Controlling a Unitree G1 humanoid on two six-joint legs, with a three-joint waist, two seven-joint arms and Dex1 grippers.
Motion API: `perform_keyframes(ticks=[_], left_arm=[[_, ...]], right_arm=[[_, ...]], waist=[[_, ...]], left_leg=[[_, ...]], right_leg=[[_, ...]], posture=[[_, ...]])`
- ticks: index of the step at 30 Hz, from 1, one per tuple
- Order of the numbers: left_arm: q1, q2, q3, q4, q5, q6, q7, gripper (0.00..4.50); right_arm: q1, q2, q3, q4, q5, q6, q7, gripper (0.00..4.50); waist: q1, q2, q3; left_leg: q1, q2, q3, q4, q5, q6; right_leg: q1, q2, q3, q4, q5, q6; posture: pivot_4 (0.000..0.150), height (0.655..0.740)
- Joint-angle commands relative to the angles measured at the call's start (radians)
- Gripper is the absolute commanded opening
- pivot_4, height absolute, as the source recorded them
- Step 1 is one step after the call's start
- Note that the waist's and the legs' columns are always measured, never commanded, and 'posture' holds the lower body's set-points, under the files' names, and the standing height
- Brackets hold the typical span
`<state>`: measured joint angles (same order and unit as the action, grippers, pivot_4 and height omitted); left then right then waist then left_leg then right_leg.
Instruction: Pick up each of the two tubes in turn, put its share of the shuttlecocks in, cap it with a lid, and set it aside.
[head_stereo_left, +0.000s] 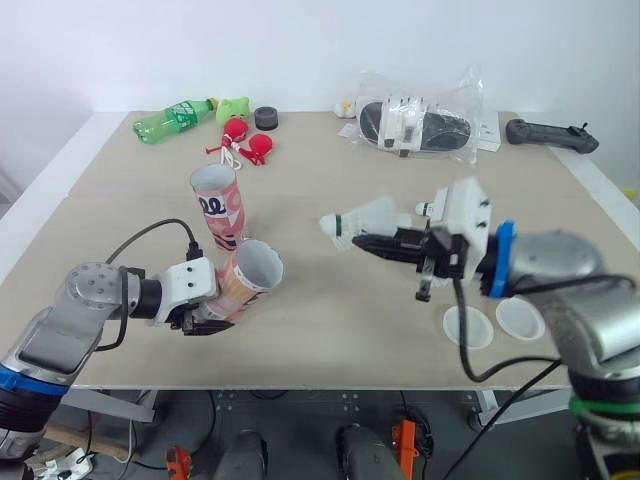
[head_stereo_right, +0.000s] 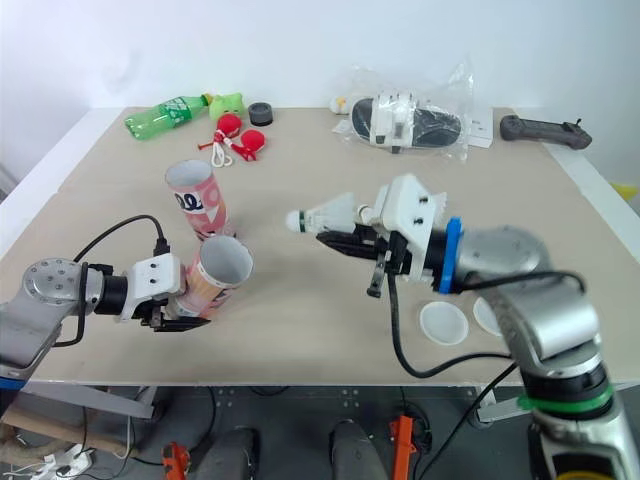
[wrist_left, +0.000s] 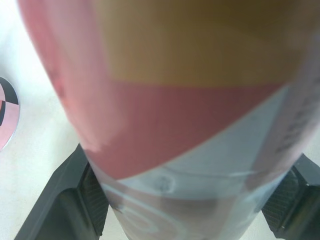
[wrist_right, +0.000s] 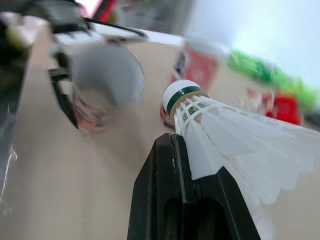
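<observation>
Clock reference: 12 o'clock is pointing away from me across the table (head_stereo_left: 330, 300).
Lids: two white lids (head_stereo_left: 467, 326) are lying flat side by side at the near edge, at about 4 o'clock of the table centre, under my right forearm.
Left gripper: my left gripper (head_stereo_left: 208, 318) is clamping the held tube (head_stereo_left: 245, 280) near its base, at about 8 o'clock of the table centre; both black fingers (wrist_left: 70, 200) are pressing on opposite sides of the tube wall.
Held tube: it is tilting, with the base at my gripper and the open mouth pointing up and toward 2 o'clock.
Right gripper: my right gripper (head_stereo_left: 368, 242) is carrying the shuttlecock (head_stereo_left: 362, 218), with its fingers (wrist_right: 165, 200) pinching the white feather skirt from below.
Shuttlecock: it is hanging above the table near the centre, with the cork pointing toward 9 o'clock. It is sitting at about 2 o'clock of the held tube's mouth, apart from it.
Standing tube: the standing tube (head_stereo_left: 217, 205) is resting upright, mouth open, just beyond the held tube at its 11 o'clock.
Far edge: a green bottle (head_stereo_left: 172, 120), a green toy (head_stereo_left: 234, 107), a black puck (head_stereo_left: 266, 117) and red items (head_stereo_left: 250, 145) are sitting at 11 o'clock. A plastic bag (head_stereo_left: 420, 122) is lying at 1 o'clock, and a black handle (head_stereo_left: 550, 134) at 2 o'clock.
</observation>
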<state>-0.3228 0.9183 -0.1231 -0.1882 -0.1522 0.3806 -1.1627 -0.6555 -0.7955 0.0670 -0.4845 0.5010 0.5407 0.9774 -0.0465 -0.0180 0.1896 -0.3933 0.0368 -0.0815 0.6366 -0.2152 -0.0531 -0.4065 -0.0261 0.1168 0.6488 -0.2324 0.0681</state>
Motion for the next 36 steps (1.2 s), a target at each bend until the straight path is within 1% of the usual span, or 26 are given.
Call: perform_keyframes(ticks=[1, 5, 8, 17, 23, 24, 25, 26, 27, 29, 30, 31, 32, 33, 34, 36], left_arm=[[0.0, -0.021, -0.056, 0.011, 0.019, 0.009, -0.004, 3.25], [-0.012, -0.025, -0.06, 0.022, 0.025, 0.005, -0.01, 3.25], [-0.014, -0.027, -0.061, 0.026, 0.025, 0.004, -0.011, 3.25], [-0.009, -0.035, -0.054, 0.016, 0.023, 0.017, -0.012, 3.25], [-0.016, -0.045, -0.055, 0.013, 0.029, 0.025, -0.009, 3.25], [-0.017, -0.047, -0.055, 0.013, 0.03, 0.026, -0.008, 3.25], [-0.018, -0.049, -0.055, 0.013, 0.031, 0.027, -0.009, 3.25], [-0.017, -0.05, -0.055, 0.013, 0.032, 0.027, -0.009, 3.25], [-0.015, -0.05, -0.054, 0.013, 0.033, 0.027, -0.008, 3.25], [-0.012, -0.052, -0.053, 0.011, 0.034, 0.029, -0.008, 3.25], [-0.012, -0.053, -0.052, 0.012, 0.035, 0.03, -0.008, 3.25], [-0.013, -0.057, -0.054, 0.013, 0.035, 0.031, -0.007, 3.25], [-0.014, -0.059, -0.055, 0.015, 0.036, 0.032, -0.006, 3.25], [-0.015, -0.062, -0.058, 0.013, 0.038, 0.035, -0.004, 3.25], [-0.015, -0.065, -0.059, 0.012, 0.039, 0.036, -0.003, 3.25], [-0.014, -0.07, -0.058, 0.006, 0.034, 0.043, -0.002, 3.25]], right_arm=[[-0.097, 0.022, 0.103, 0.052, -0.078, -0.092, 0.084, 0.06], [-0.21, 0.065, 0.231, 0.121, -0.205, -0.194, 0.146, 0.06], [-0.258, 0.102, 0.281, 0.172, -0.271, -0.249, 0.162, 0.06], [-0.286, 0.146, 0.357, 0.239, -0.411, -0.318, 0.191, 0.06], [-0.283, 0.192, 0.364, 0.241, -0.424, -0.307, 0.199, 0.06], [-0.282, 0.2, 0.364, 0.238, -0.423, -0.305, 0.202, 0.35], [-0.28, 0.207, 0.36, 0.233, -0.415, -0.298, 0.206, 0.73], [-0.279, 0.212, 0.357, 0.227, -0.409, -0.29, 0.21, 0.87], [-0.277, 0.215, 0.354, 0.222, -0.406, -0.285, 0.213, 1.48], [-0.273, 0.217, 0.34, 0.208, -0.394, -0.27, 0.214, 2.25], [-0.271, 0.218, 0.334, 0.204, -0.39, -0.264, 0.213, 2.77], [-0.269, 0.218, 0.323, 0.196, -0.379, -0.249, 0.213, 3.17], [-0.268, 0.218, 0.317, 0.191, -0.372, -0.238, 0.213, 3.79], [-0.262, 0.215, 0.3, 0.179, -0.354, -0.213, 0.21, 4.17], [-0.258, 0.213, 0.289, 0.17, -0.341, -0.195, 0.207, 4.47], [-0.241, 0.211, 0.24, 0.137, -0.285, -0.119, 0.188, 4.47]], waist=[[0.001, 0.0, 0.0], [0.003, 0.001, 0.0], [0.004, 0.001, 0.0], [0.004, 0.001, 0.0], [0.005, 0.002, 0.0], [0.006, 0.002, 0.0], [0.007, 0.002, 0.0], [0.008, 0.002, 0.0], [0.008, 0.002, 0.0], [0.009, 0.002, 0.0], [0.01, 0.002, 0.0], [0.01, 0.002, 0.0], [0.011, 0.002, 0.0], [0.011, 0.002, 0.0], [0.012, 0.002, 0.0], [0.014, 0.002, 0.0]], left_leg=[[0.0, 0.0, 0.0, 0.0, 0.0, 0.0], [-0.002, -0.001, 0.0, 0.0, 0.0, 0.0], [-0.002, -0.001, 0.0, 0.0, 0.0, 0.0], [-0.002, -0.001, 0.0, 0.0, 0.0, 0.0], [-0.002, -0.001, 0.0, 0.0, 0.0, 0.0], [-0.002, -0.001, 0.0, 0.0, 0.0, 0.0], [-0.002, -0.001, 0.0, 0.0, 0.0, 0.0], [-0.002, -0.001, 0.0, 0.0, 0.0, 0.0], [-0.002, -0.001, 0.0, 0.0, 0.0, 0.0], [-0.002, -0.001, 0.0, 0.0, 0.0, 0.0], [-0.002, -0.001, 0.0, 0.0, 0.0, 0.0], [-0.002, -0.001, 0.0, 0.0, 0.0, 0.0], [-0.002, -0.001, 0.0, 0.0, 0.0, 0.0], [-0.002, -0.001, 0.0, 0.0, 0.0, 0.0], [-0.002, -0.001, 0.0, 0.0, 0.0, 0.0], [-0.002, -0.001, 0.0, 0.0, 0.0, 0.0]], right_leg=[[0.0, 0.0, 0.0, 0.0, 0.0, 0.0], [-0.001, -0.001, 0.0, 0.0, -0.001, 0.001], [-0.001, -0.001, 0.0, 0.0, -0.001, 0.001], [-0.001, -0.001, -0.001, 0.0, -0.001, 0.001], [-0.001, -0.001, -0.001, 0.0, -0.001, 0.001], [-0.001, -0.001, -0.001, 0.0, -0.001, 0.001], [-0.001, -0.001, -0.001, 0.0, -0.001, 0.001], [-0.001, -0.001, -0.001, 0.0, -0.001, 0.001], [-0.001, -0.001, -0.001, 0.0, -0.001, 0.001], [-0.001, -0.001, -0.001, 0.0, -0.001, 0.001], [-0.001, -0.001, -0.001, 0.0, -0.001, 0.001], [-0.001, -0.001, -0.001, 0.0, -0.001, 0.001], [-0.001, -0.001, -0.001, 0.0, -0.001, 0.001], [-0.001, -0.001, -0.001, 0.0, -0.001, 0.001], [-0.001, -0.001, -0.001, 0.0, -0.001, 0.001], [0.0, -0.001, -0.001, 0.0, -0.001, 0.001]], posture=[[0.15, 0.74], [0.15, 0.74], [0.15, 0.74], [0.15, 0.74], [0.15, 0.74], [0.15, 0.74], [0.15, 0.74], [0.15, 0.74], [0.15, 0.74], [0.15, 0.74], [0.15, 0.74], [0.15, 0.74], [0.15, 0.74], [0.15, 0.74], [0.15, 0.74], [0.15, 0.74]])
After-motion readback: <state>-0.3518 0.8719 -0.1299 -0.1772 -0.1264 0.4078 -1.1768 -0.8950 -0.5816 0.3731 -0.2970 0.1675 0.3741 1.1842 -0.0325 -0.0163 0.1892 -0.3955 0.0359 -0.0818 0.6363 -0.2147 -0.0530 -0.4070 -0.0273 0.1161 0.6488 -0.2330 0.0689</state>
